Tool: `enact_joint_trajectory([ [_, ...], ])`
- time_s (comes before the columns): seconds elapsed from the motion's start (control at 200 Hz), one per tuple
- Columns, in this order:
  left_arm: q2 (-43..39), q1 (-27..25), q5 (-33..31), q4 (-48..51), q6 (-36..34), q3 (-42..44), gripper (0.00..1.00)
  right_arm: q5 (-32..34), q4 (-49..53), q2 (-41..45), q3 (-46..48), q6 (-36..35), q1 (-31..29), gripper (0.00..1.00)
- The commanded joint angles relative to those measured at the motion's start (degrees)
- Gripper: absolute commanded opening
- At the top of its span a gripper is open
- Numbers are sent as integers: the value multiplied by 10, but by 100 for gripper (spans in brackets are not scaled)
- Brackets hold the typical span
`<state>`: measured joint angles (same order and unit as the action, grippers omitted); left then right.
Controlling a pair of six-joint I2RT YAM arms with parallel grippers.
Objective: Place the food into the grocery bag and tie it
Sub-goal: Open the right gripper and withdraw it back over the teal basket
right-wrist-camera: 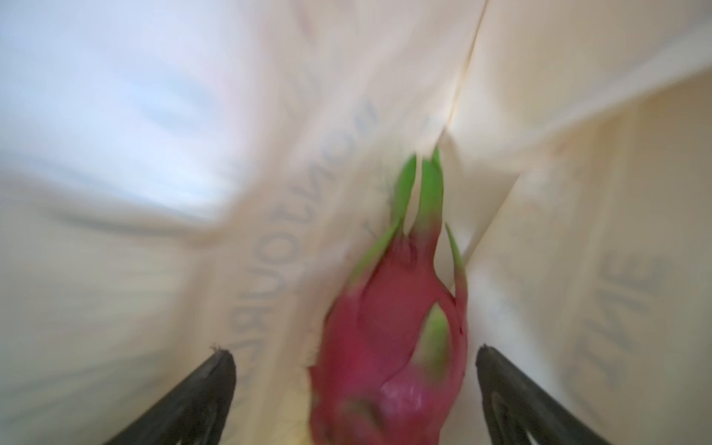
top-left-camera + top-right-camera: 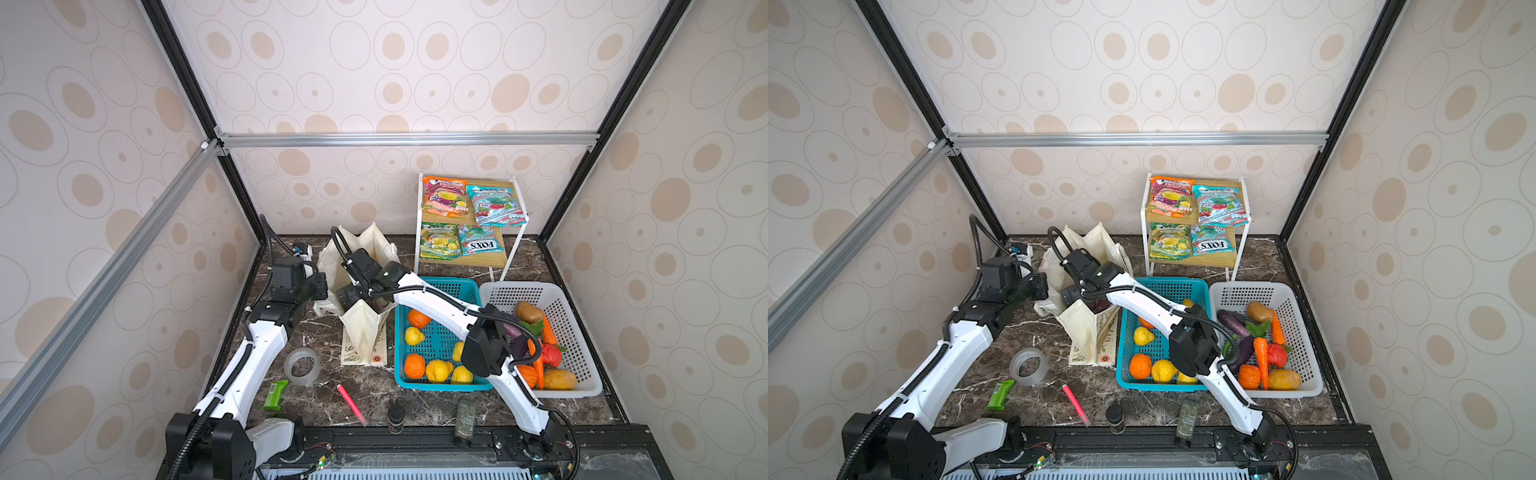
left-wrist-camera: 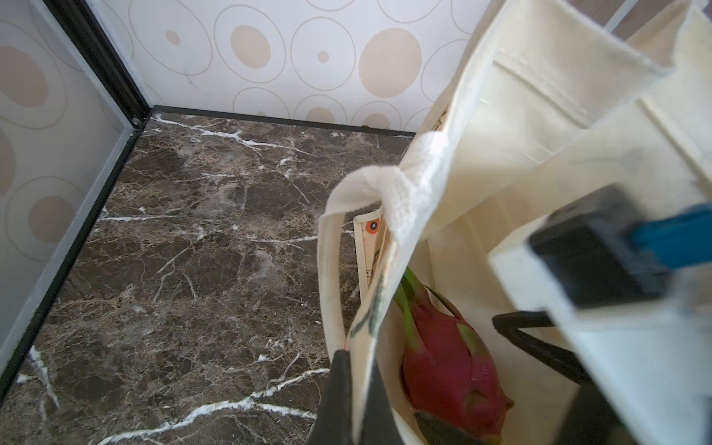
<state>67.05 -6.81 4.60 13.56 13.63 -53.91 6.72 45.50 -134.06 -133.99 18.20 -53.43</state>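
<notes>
The cream grocery bag [image 2: 365, 332] [image 2: 1088, 332] stands open at the table's middle. My left gripper [image 3: 360, 370] [image 2: 322, 289] is shut on its rim [image 3: 385, 269], next to a white handle. My right gripper [image 1: 353, 350] [image 2: 353, 297] reaches down inside the bag, its jaws open wide. A pink dragon fruit [image 1: 389, 346] [image 3: 447, 358] lies on the bag's floor between the open fingers, touching neither. More food is outside: yellow citrus [image 2: 438, 370] in the turquoise basket [image 2: 446, 283], an eggplant [image 2: 1233, 322] in the white basket [image 2: 515, 286], and candy packets [image 2: 444, 197] on the rack.
A tape roll [image 2: 302, 365], a green wrapped bar [image 2: 275, 395] and a pink pen [image 2: 351, 403] lie in front of the bag. Two dark jars [image 2: 395, 417] [image 2: 465, 417] stand near the front edge. The two-tier rack [image 2: 515, 249] stands at the back wall.
</notes>
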Motion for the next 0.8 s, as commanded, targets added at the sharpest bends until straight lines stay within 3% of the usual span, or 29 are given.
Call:
enact_joint_trajectory([
  [0.0, -19, -1, -13, 0, -9, -1, 0, 31, 16, 54, -41, -11, -7, 100],
  [0.345, -24, -1, -21, 2, -11, -2, 0, 73, -6, 202, 19, -20, -20, 100],
  [0.515, -26, -1, -32, 5, -11, -2, 0, 120, -85, 318, 148, -11, -20, 100],
  [0.795, -31, -1, -30, 3, -17, 1, 0, 126, -243, 526, 425, -30, 3, 100],
])
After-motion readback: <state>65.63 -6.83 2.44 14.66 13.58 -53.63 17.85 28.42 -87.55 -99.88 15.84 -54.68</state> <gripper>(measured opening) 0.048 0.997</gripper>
